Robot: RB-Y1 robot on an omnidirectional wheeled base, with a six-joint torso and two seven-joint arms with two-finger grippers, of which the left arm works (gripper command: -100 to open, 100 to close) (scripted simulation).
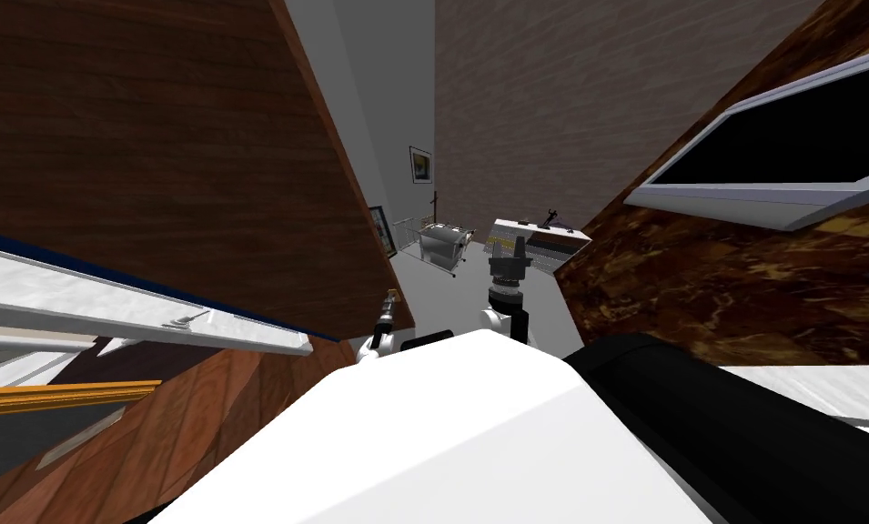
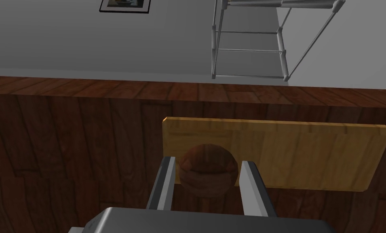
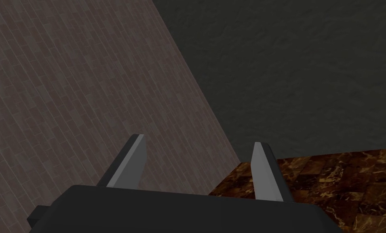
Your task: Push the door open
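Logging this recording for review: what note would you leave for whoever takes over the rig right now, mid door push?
The left end effector is shut on the round brown knob, which sits on a light wood plate on the dark wood door.
The right end effector is open and holds nothing.
The door stands at an angle on my left, and the room beyond shows past its free edge. I cannot judge how far open it is.
Done: knob gripped.
Left: push the door open, then let go of the knob.
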